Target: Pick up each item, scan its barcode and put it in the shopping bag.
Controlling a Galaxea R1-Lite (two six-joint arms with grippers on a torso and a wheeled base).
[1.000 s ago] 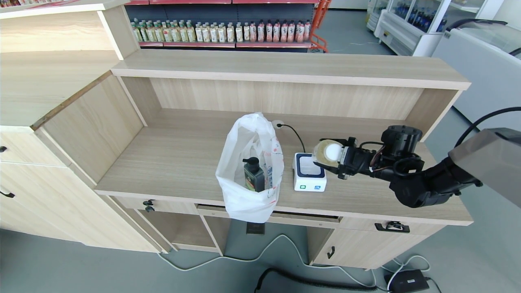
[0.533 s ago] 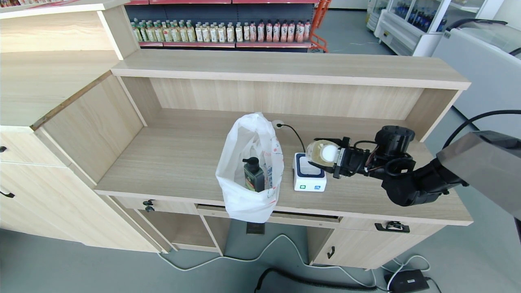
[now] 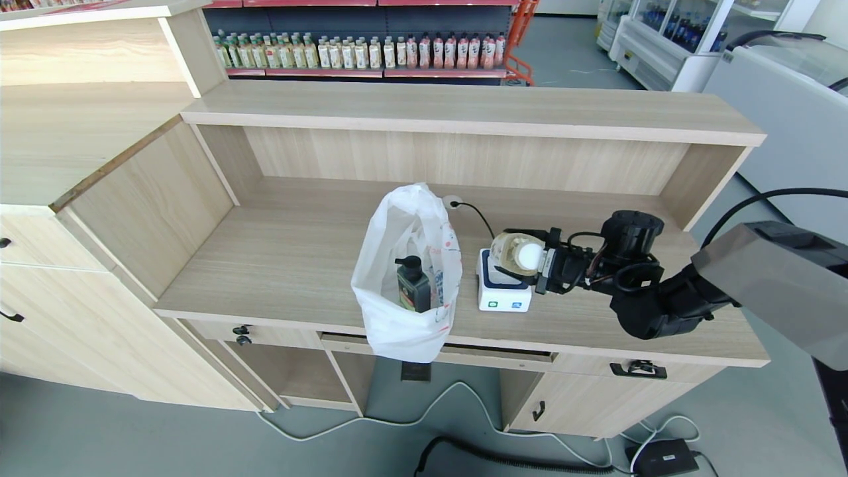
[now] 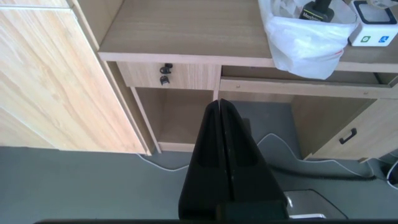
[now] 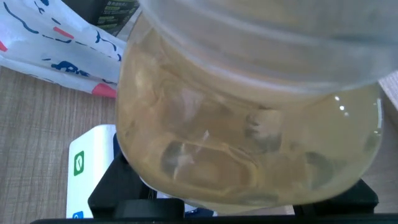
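- Jar: a clear jar of pale yellowish contents, held tilted in the air directly over the barcode scanner. This position suits the scanning step, since it brings the jar wall close to the reader's dark window.
- Right gripper: its fingers are pinched on the jar from opposite sides, with the white round end showing toward the head camera. The sideways hold is probably meant to leave the label side free to face downward.
- Right wrist view: the jar hangs above the scanner without touching it. Whether a barcode faces the window cannot be told.
- Left gripper: its fingers are pressed together on nothing. It hangs in front of the counter, below the worktop and well apart from the task's things, which keeps it out of the right arm's way.
- Scanner: it stands on the counter just beside the shopping bag, so the carry from reader to bag is short. Its cable runs to the back of the worktop.
- Shopping bag: a white plastic bag that stands open-mouthed at the front edge of the counter. It holds a dark pump bottle upright, so one item is judged done and the jar is at its scan.
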